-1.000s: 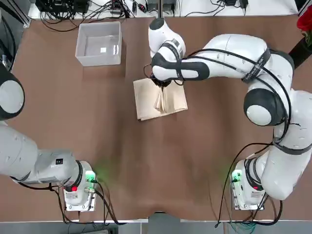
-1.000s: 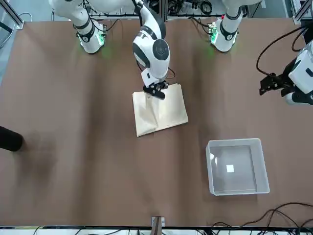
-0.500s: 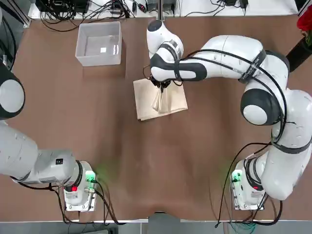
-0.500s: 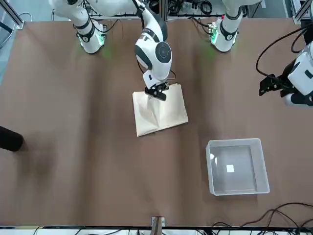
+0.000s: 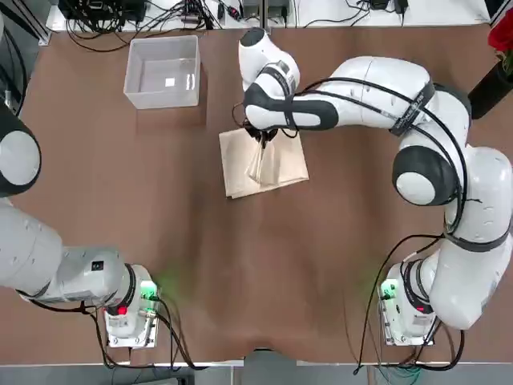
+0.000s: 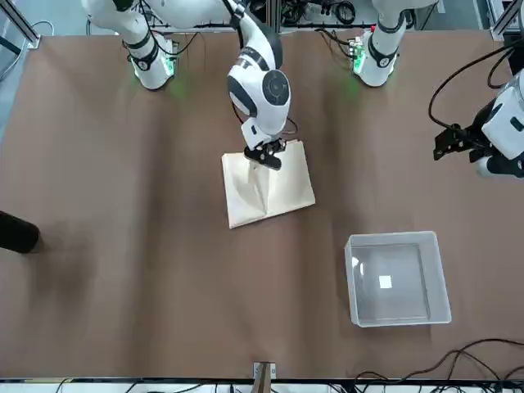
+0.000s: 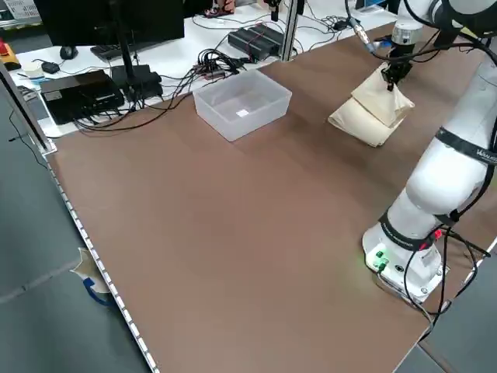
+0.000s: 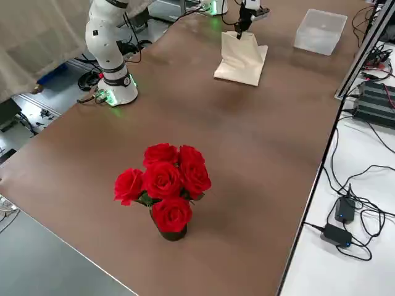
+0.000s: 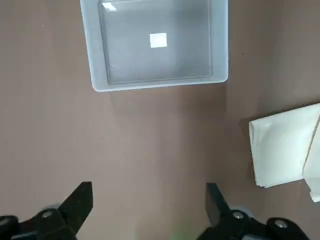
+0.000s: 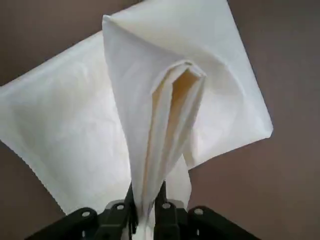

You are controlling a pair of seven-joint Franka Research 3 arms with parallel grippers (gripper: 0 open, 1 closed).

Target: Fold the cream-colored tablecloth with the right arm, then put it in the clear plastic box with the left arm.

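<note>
Right gripper [image 6: 267, 155] is over the worktop [image 5: 264, 265] just past centre, opening around a raised pleat of the cream tablecloth [image 5: 264, 164]. In the right wrist view the fingers [image 10: 121, 210] stand slightly open around a bunched ridge of cloth. The cloth peaks up to the gripper in a tent; the remainder lies flat as a folded rectangle.

Seen from overhead, the clear plastic box [image 5: 162, 70] sits at about 10 o'clock from the cloth, well apart, upright, with only a small white label on its floor.

Left gripper [image 9: 145, 210] is parked above bare worktop at the left edge; its fingers are spread wide, with nothing between them. The left wrist view shows both the box and a corner of the cloth.
</note>
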